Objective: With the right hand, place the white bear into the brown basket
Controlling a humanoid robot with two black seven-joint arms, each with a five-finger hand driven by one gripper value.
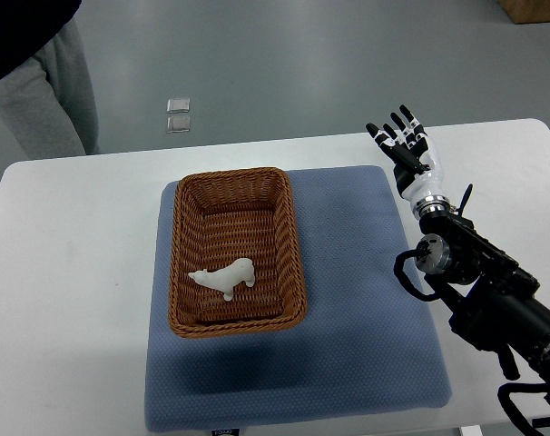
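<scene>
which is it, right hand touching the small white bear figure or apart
Apart. The top view shows the open right hand far right of the small white bear figure lying in the brown woven basket.

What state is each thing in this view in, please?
blue mat: flat on the table.
brown basket: upright on the mat.
white bear: lying inside the basket, untouched.
right hand: fingers spread, empty, away from the basket.

White counter (75, 272), far corners rounded. One blue padded mat (348, 318) lies flat across its middle, square to the edges, reaching close to the counter's near edge.
</scene>
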